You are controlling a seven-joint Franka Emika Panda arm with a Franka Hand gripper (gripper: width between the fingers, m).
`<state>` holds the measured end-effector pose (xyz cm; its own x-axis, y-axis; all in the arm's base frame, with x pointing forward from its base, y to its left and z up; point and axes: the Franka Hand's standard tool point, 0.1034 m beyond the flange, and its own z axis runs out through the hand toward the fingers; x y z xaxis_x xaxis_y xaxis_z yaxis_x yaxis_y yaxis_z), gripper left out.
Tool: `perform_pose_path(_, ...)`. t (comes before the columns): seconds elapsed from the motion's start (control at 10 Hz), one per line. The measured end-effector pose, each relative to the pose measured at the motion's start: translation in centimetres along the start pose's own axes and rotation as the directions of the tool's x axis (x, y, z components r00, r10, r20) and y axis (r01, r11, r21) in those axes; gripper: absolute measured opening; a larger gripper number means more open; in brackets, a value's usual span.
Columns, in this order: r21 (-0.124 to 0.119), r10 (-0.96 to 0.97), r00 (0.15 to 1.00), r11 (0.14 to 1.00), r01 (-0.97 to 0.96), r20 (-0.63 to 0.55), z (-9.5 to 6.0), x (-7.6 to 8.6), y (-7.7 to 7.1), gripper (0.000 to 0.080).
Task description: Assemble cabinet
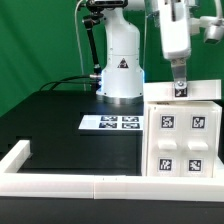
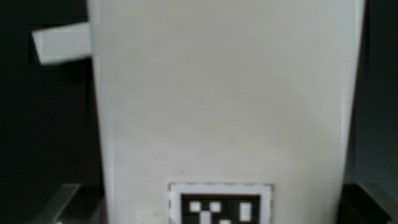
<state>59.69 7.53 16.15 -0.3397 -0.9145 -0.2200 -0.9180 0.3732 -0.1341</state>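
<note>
The cabinet (image 1: pixel 183 130), a large white box of panels with black-and-white tags, stands at the exterior view's right. My gripper (image 1: pixel 179 86) holds a separate white top piece on it. In the wrist view a white cabinet panel (image 2: pixel 222 100) fills the picture, with a tag (image 2: pixel 224 206) low between my fingers. The gripper (image 2: pixel 222 212) straddles this panel. The dark fingers (image 2: pixel 68 203) lie flush against both of its sides, so the gripper is shut on it. A small white block (image 2: pixel 63 42) shows beside the panel.
The marker board (image 1: pixel 108 123) lies flat on the black table in front of the robot base (image 1: pixel 120 70). Long low white border rails (image 1: pixel 60 182) run along the near edge and the exterior view's left. A green curtain hangs behind.
</note>
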Motion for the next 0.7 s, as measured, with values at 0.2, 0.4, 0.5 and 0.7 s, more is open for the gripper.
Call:
perform_pose_path(0.2, 0.003, 0.075, 0.997, 0.997, -0.075, 0.016, 0.0, 0.0, -0.1, 0.0553)
perform_pose_path(0.4, 0.004, 0.065, 0.998, 0.998, -0.065, 0.022, 0.0, -0.1, -0.1, 0.0641)
perform_pose_path(0.5, 0.009, 0.043, 0.999, 0.999, -0.043, 0.034, -0.6, -0.3, -0.2, 0.0641)
perform_pose_path(0.7, 0.029, 0.022, 0.998, 0.999, -0.024, 0.067, -2.4, -0.9, -0.3, 0.0774)
